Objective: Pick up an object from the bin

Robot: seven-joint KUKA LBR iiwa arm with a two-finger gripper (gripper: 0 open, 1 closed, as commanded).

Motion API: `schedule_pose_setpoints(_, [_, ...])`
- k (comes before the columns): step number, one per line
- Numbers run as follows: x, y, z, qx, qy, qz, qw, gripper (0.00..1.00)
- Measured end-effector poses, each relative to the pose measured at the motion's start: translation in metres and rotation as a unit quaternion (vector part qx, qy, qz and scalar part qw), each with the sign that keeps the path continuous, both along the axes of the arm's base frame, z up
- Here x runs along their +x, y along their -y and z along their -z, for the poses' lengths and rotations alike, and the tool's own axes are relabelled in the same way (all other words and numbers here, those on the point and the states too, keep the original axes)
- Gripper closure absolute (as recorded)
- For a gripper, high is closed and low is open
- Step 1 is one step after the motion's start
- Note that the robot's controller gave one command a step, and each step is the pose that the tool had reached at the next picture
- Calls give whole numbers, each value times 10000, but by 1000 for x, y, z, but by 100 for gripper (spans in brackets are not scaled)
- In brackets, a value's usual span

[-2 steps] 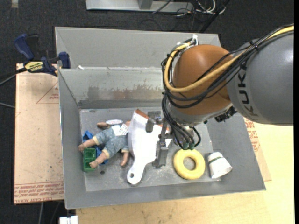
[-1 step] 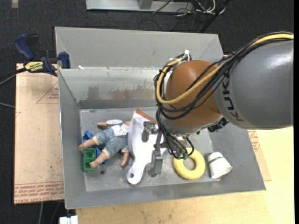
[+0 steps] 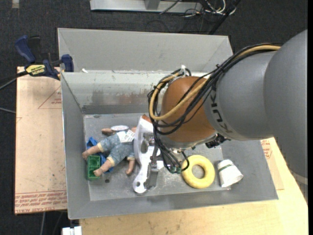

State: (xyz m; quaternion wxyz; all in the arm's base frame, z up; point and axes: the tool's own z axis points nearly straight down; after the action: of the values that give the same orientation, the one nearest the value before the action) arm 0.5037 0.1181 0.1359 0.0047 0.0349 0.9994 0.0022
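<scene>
We judged ourselves mid-reach, our gripper (image 3: 145,182) low in the bin, spread or closed we could not tell, the denim-clad doll (image 3: 113,148) just beside it and the yellow ring (image 3: 198,172) near its other side, so next we needed to centre on one.

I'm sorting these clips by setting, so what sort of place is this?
Probably a robotics lab: a grey robot arm draped in cables reaches into a grey metal bin of loose toys, a doll and a yellow ring among them, on dark carpet.
</scene>
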Motion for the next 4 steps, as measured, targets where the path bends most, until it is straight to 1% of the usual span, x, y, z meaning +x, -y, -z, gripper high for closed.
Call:
schedule_pose_setpoints(1, [-6,0,38,-14,-62,-335,9994,0])
schedule_pose_setpoints(2, [-5,-42,65,-20,28,-2649,9643,100])
schedule_pose_setpoints(3, [-5,-42,66,-19,27,-2647,9643,100])
schedule_pose_setpoints(4, [-22,-46,64,-9,74,-2533,9674,100])
